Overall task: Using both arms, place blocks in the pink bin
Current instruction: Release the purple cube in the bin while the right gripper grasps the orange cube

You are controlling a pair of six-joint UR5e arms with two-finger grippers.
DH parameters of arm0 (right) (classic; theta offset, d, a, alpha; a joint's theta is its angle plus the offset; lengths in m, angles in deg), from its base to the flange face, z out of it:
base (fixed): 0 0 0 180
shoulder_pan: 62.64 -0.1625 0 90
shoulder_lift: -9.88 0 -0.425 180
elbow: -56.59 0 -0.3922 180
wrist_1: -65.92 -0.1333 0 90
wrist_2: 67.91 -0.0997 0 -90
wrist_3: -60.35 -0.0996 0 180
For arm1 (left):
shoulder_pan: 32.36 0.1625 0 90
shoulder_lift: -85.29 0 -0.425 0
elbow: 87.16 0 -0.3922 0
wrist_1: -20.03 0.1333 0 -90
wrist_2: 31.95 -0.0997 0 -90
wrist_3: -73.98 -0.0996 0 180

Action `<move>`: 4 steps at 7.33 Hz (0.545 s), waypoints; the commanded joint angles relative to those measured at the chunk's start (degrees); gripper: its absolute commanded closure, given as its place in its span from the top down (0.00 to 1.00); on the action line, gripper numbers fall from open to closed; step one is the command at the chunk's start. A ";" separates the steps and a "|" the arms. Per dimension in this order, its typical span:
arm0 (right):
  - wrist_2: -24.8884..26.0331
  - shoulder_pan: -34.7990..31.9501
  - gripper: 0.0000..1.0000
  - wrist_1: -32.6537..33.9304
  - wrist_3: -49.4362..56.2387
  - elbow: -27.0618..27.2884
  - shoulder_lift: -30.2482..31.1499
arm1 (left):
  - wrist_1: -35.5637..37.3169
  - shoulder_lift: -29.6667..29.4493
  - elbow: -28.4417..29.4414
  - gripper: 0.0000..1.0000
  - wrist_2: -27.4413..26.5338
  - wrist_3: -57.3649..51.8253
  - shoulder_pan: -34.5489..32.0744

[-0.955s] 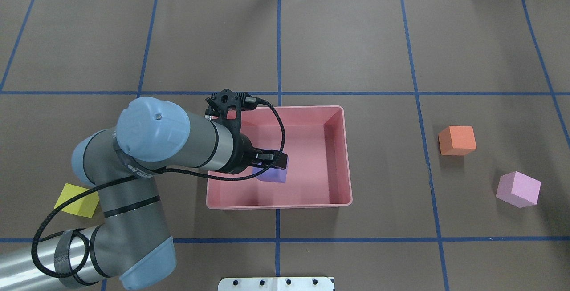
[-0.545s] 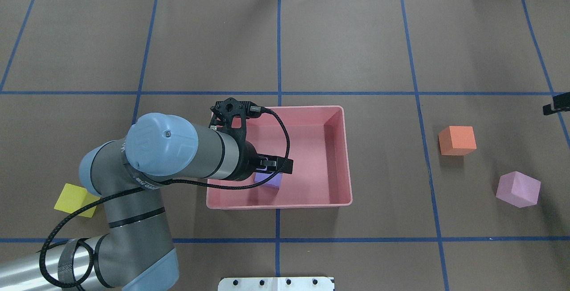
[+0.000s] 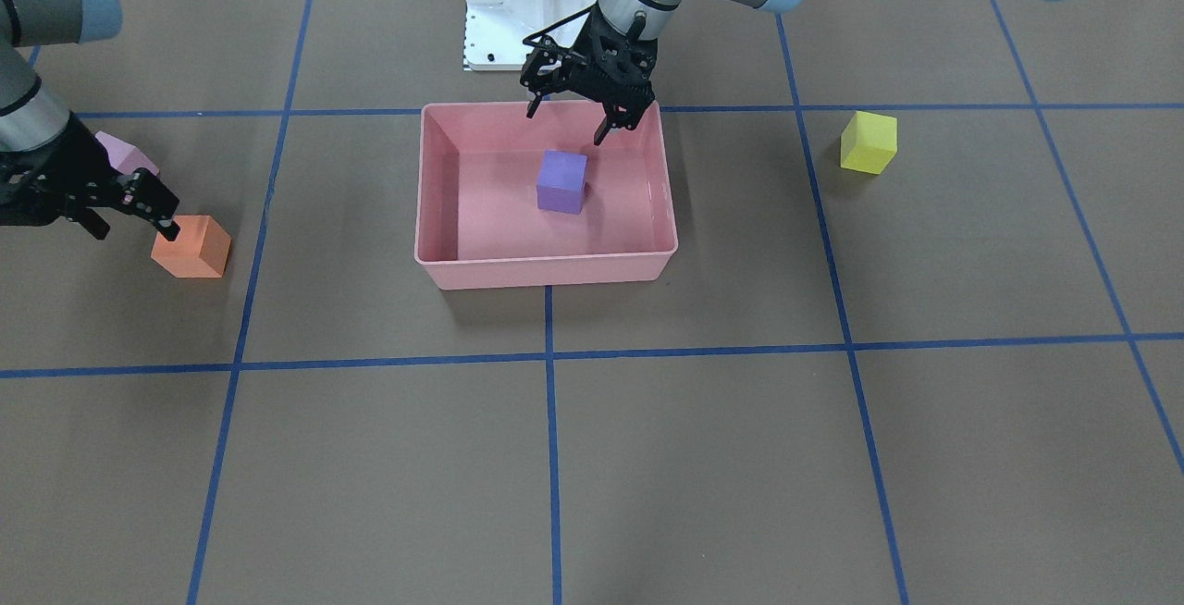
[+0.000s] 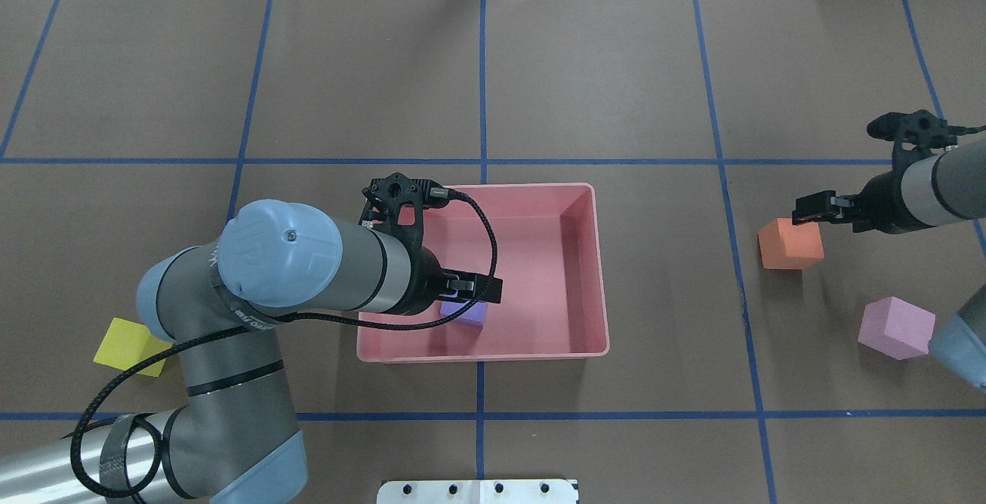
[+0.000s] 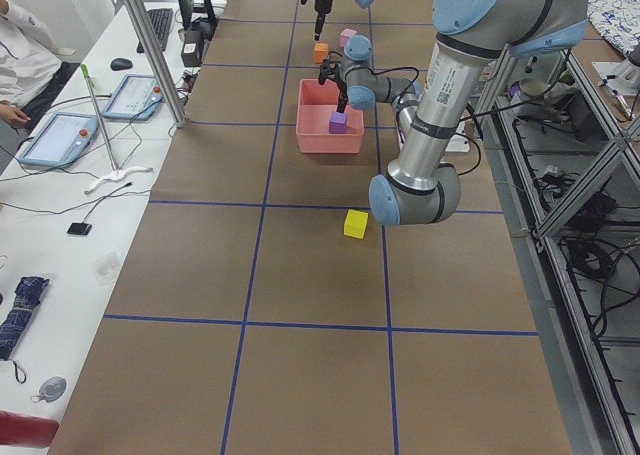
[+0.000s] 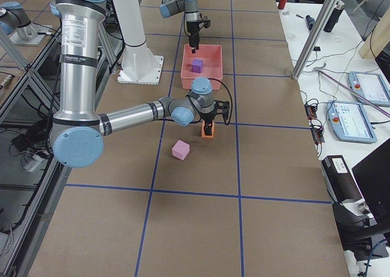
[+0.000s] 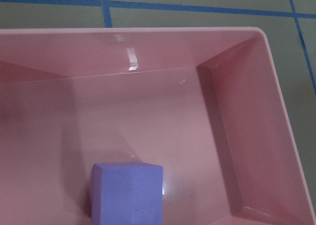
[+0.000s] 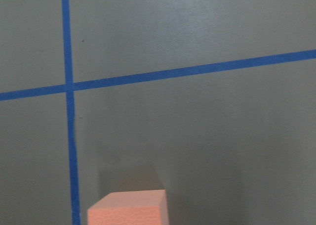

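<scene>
Purple block (image 3: 561,181) sits on the floor of the pink bin (image 3: 546,270), directly under the left tool (image 3: 566,124), whose fingers stand apart and clear of it. First deposit judged complete. Orange block (image 3: 192,249) lies just beneath the right tool (image 3: 134,230), fingers spread, one tip at its top edge. The next move calls for lowering astride it and closing. Yellow block (image 3: 868,142) rests well out from the left tool on the worktop (image 3: 740,448). Light pink block (image 3: 125,152) is half hidden behind the right tool in the front view. Neither wrist view shows fingers.

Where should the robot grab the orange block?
Pinch two opposite flat sides of the orange block, coming straight down from above. It is a cube sitting flat on the table, top level, and the light pink block lies apart from it.
</scene>
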 commanded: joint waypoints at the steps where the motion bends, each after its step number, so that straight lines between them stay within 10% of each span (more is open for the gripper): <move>1: 4.75 5.19 1.00 -0.11 -0.17 -0.19 -0.66 | -0.07 0.05 0.18 1.00 -0.02 -0.12 -0.04; 4: 7.83 7.75 1.00 -0.11 0.10 -2.46 -0.74 | -0.07 0.14 0.18 1.00 -0.02 -0.12 0.05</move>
